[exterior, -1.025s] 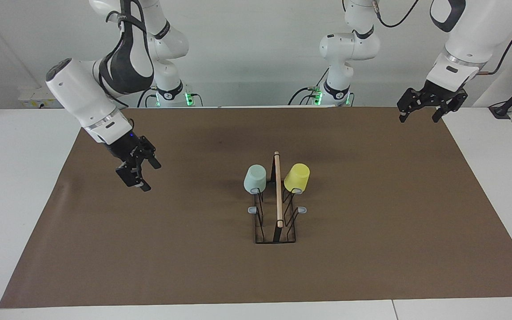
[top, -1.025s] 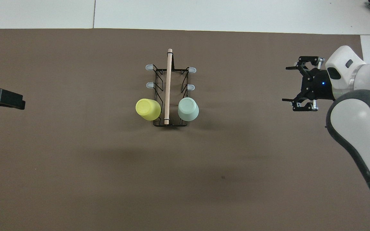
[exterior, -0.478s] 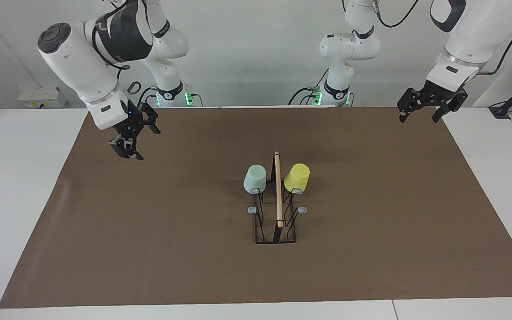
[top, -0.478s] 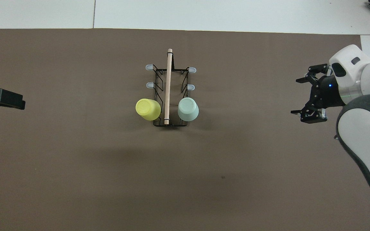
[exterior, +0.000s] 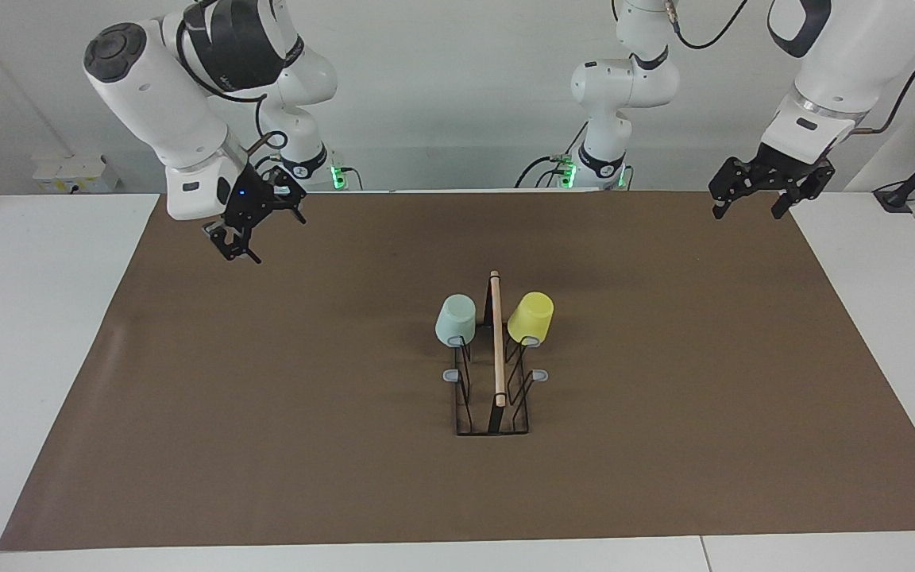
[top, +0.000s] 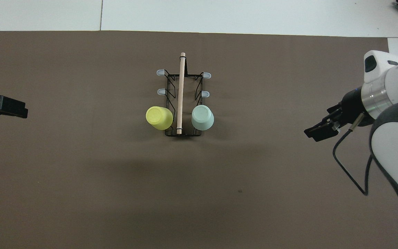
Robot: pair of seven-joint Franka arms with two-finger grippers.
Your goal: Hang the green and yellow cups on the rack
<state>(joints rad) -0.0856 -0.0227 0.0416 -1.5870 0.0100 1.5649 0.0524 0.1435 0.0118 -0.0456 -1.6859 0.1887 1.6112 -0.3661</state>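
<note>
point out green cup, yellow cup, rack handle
green cup (exterior: 456,319): facing view, on its side wall.
yellow cup (exterior: 530,316): facing view, on its side wall.
rack handle (top: 181,91): overhead view, midway along the wooden dowel.

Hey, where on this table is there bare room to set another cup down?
The brown mat lies bare on every side of the rack, toward both arms' ends and nearer to the robots. The only crowded spot is the rack itself, where the green cup and yellow cup hang beside its wooden handle.
</note>
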